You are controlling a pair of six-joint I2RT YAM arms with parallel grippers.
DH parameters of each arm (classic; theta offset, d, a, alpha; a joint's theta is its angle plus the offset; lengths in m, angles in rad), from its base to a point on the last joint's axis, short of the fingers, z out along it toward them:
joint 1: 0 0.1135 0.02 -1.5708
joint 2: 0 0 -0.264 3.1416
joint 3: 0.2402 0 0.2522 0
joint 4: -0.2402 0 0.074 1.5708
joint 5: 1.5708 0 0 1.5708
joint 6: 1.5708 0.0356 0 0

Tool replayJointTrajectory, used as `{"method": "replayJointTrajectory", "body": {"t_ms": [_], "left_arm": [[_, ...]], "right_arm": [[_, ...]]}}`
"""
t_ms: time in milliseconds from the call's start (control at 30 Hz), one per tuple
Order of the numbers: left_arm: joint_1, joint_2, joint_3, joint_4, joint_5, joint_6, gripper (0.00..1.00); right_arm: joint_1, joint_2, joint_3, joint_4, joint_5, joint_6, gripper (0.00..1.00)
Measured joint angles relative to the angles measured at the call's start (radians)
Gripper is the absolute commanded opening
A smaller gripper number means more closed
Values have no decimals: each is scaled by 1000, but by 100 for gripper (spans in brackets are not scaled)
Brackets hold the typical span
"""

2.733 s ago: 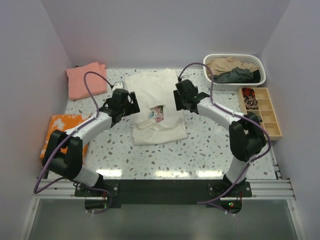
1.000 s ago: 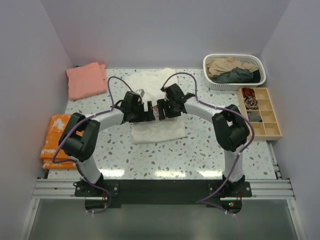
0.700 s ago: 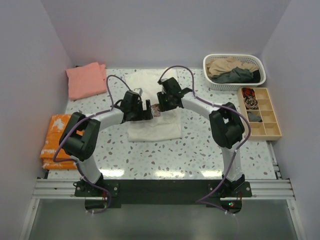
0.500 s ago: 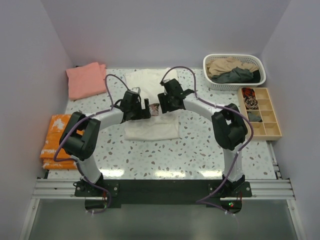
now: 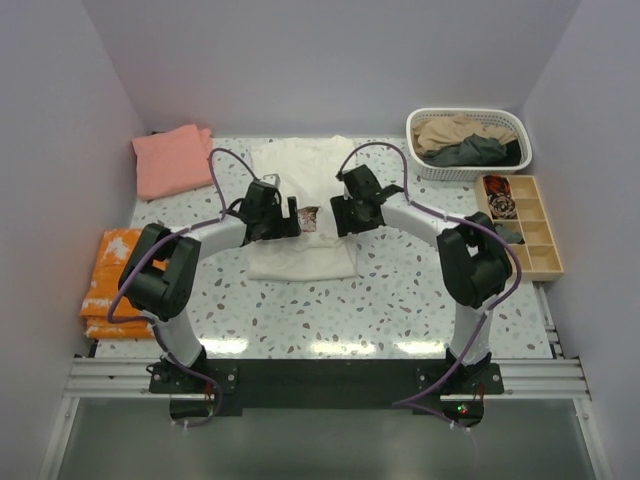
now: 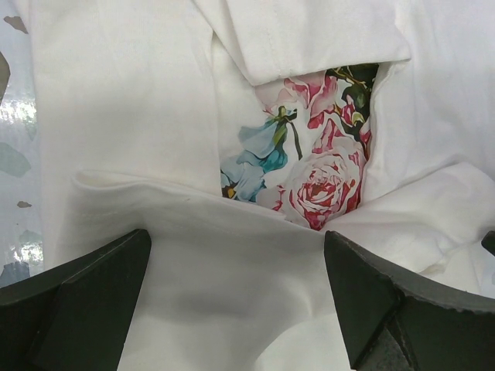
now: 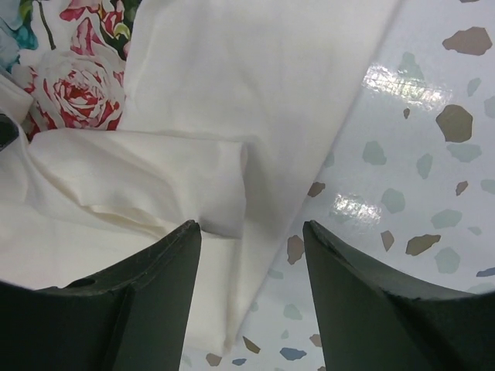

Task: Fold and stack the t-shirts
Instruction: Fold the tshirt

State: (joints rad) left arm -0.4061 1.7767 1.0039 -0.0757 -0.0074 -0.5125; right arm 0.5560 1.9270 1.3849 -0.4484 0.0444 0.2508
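Top view: cream shirt (image 5: 300,258) lies partly folded at the middle of the table (image 5: 420,300), near hem doubled up. Left gripper (image 5: 296,216) and right gripper (image 5: 339,214) hover over its centre, the left spread wide, the right half open, pinching nothing. Flaps don't meet, and the rose print (image 6: 325,178) shows in the gap. Risk: loose flaps spring open or snag a finger on lift-off, undoing the fold. Salmon shirt (image 5: 173,160) sits at the far-left corner.
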Motion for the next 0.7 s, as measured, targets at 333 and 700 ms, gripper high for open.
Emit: {"method": "replayJointTrajectory", "body": {"t_ms": [333, 700], "left_arm": [[0, 0, 0, 0, 2, 0, 100], [1, 0, 0, 0, 3, 0, 100]], "right_arm": [[-21, 7, 0, 53, -128, 69, 38], [-36, 35, 1, 50, -180, 97, 0]]}}
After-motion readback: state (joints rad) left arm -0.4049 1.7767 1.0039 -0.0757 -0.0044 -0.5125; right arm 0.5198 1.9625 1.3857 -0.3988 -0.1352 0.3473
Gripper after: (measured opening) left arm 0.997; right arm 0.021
